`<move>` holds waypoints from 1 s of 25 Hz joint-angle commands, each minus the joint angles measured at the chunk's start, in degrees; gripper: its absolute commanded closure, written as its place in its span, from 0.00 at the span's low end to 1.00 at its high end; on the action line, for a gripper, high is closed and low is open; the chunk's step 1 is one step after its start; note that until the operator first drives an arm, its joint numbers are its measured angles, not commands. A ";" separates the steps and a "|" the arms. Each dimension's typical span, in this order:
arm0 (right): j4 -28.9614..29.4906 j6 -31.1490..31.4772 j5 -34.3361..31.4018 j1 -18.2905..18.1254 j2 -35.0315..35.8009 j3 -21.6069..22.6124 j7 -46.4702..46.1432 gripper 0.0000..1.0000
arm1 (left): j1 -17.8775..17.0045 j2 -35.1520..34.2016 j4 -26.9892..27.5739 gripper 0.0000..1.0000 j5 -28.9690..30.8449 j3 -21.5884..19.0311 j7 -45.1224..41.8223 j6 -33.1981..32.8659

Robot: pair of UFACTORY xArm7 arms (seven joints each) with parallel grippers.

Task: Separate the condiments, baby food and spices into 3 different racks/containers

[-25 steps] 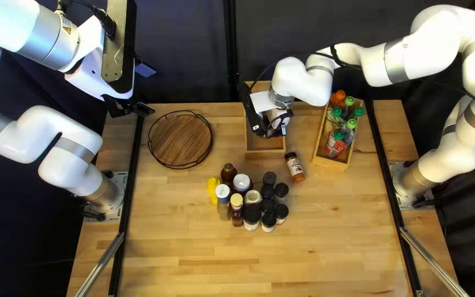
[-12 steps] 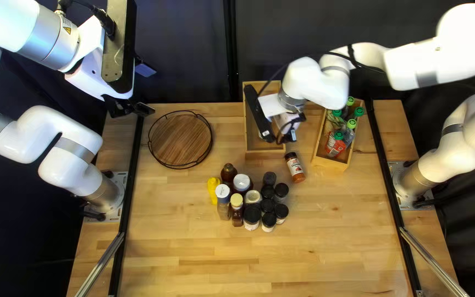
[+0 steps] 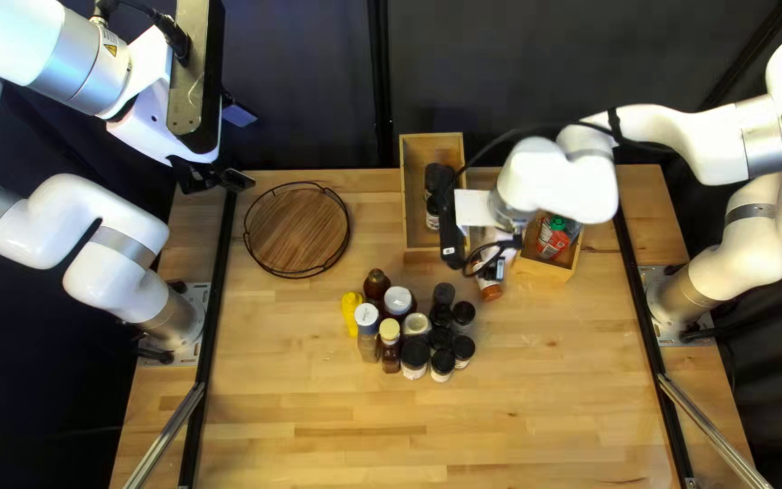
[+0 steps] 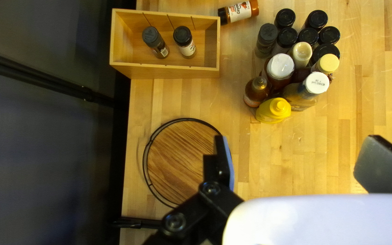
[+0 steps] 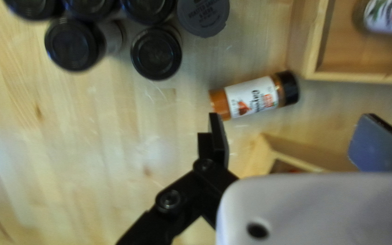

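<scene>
got right gripper [image 3: 491, 259] and left gripper [image 3: 219, 177] wide open, holding nothing. got a see-through jar of orange spice [image 5: 252, 96] with a black lid lying on the light wood table [image 3: 536, 398], just ahead of right gripper, bottom end near one black finger [image 5: 219, 138].

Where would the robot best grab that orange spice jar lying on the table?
Around the middle of the jar, I'd say, coming straight down with the right gripper, one finger along each long side. It lies flat, so its round body is narrow crosswise, and its black cap sits close to a wooden box.
</scene>
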 commanded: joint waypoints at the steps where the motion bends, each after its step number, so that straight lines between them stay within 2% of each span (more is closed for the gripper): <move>1: -2.13 -1.28 -5.22 -0.24 -3.29 0.16 10.82 0.00 | 0.00 0.00 0.00 0.00 0.00 0.00 0.00 0.00; 13: -5.45 -7.76 -5.81 -0.98 -5.41 -0.53 11.13 0.00 | 0.00 0.00 0.00 0.00 0.00 0.00 0.00 0.00; 18: -8.03 -11.76 -7.51 -0.91 -5.54 -0.55 11.83 0.00 | 0.00 0.00 0.00 0.00 0.00 0.00 0.00 0.00; 25: -8.03 -14.70 -10.97 -0.59 -8.05 -0.83 15.45 0.00 | 0.00 0.00 0.00 0.00 0.00 0.00 0.00 0.00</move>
